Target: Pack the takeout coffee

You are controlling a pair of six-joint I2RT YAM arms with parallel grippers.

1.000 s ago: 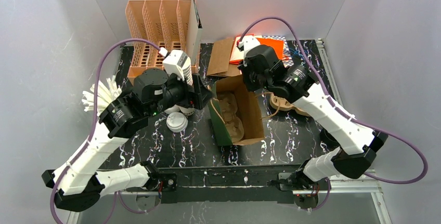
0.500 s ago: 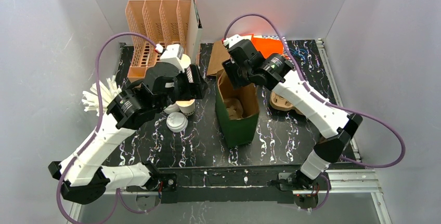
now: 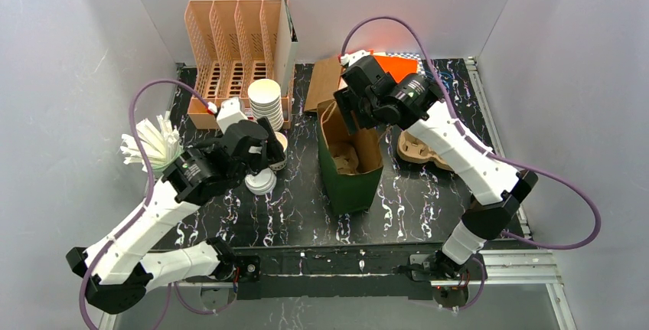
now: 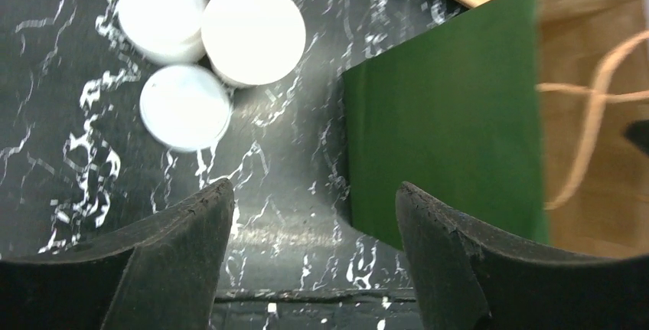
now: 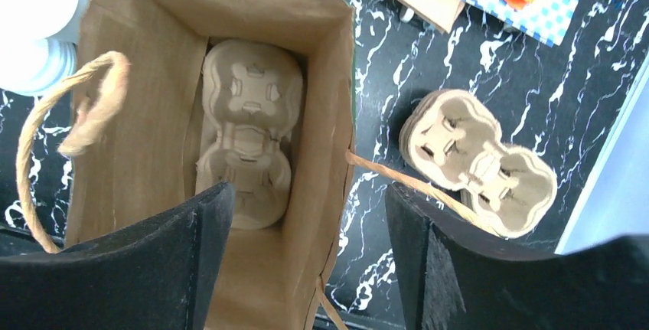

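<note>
The takeout coffee cup (image 4: 252, 33) is white and stands left of the green paper bag (image 3: 352, 188), partly under my left arm in the top view (image 3: 278, 163). Two loose white lids (image 4: 185, 108) lie beside it. The bag (image 4: 444, 115) stands upright and open, with a pulp cup carrier (image 5: 245, 131) at its bottom. My left gripper (image 4: 314, 192) is open over bare table between cup and bag, holding nothing. My right gripper (image 5: 308, 194) is open above the bag's rim, with the bag's right wall (image 5: 337, 115) passing between its fingers, apart from them.
A tall stack of nested white cups (image 3: 265, 99) stands before the orange rack (image 3: 229, 47). White straws (image 3: 149, 146) fan out at the left. Spare pulp carriers (image 3: 421, 150) lie right of the bag. Flat brown bags (image 3: 325, 85) and orange sheets (image 3: 398, 66) lie at the back.
The bag went from being tilted to standing upright. My right gripper opened and let go of it. My left arm drew back to the left and uncovered the cup stack.
</note>
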